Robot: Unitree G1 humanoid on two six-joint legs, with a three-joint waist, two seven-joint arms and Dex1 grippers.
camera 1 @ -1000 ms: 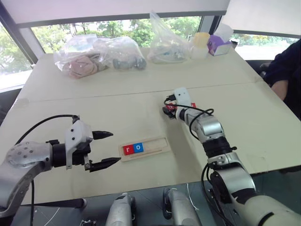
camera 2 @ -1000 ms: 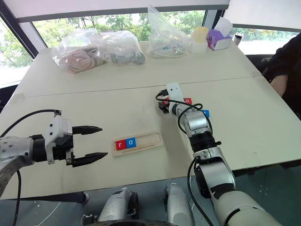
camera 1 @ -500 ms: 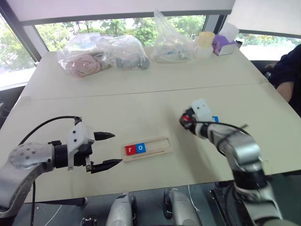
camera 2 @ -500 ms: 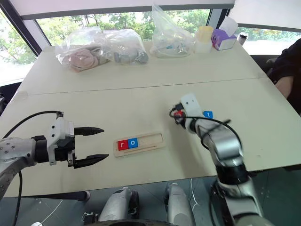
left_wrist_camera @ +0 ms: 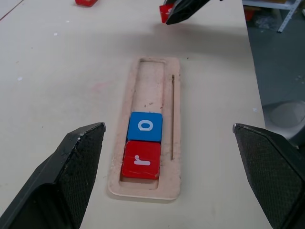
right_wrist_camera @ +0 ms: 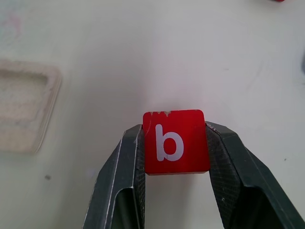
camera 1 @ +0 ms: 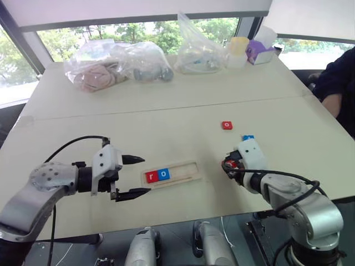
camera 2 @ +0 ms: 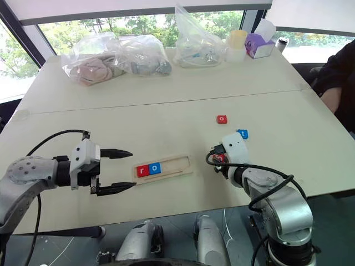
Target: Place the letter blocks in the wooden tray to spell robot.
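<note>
Right gripper [right_wrist_camera: 175, 143] clamps red b block [right_wrist_camera: 176, 141] (tray [left_wrist_camera: 151, 187]: r, o).

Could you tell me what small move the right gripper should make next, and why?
Probably carry the red b block, clamped in the right gripper, leftward to the wooden tray: r and o already sit there, and the next slot is empty.

The pale table [camera 1: 166, 119] carries the wooden tray [camera 1: 186, 172] near its front edge, with a red tile [camera 1: 227, 125] and a blue tile [camera 1: 248, 137] lying loose to the right of it. Along the far side sit clear plastic bags [camera 1: 119, 64] (contents bundled, hard to tell), a yellowish tub [camera 1: 237, 51] and a purple box [camera 1: 259, 54].
</note>
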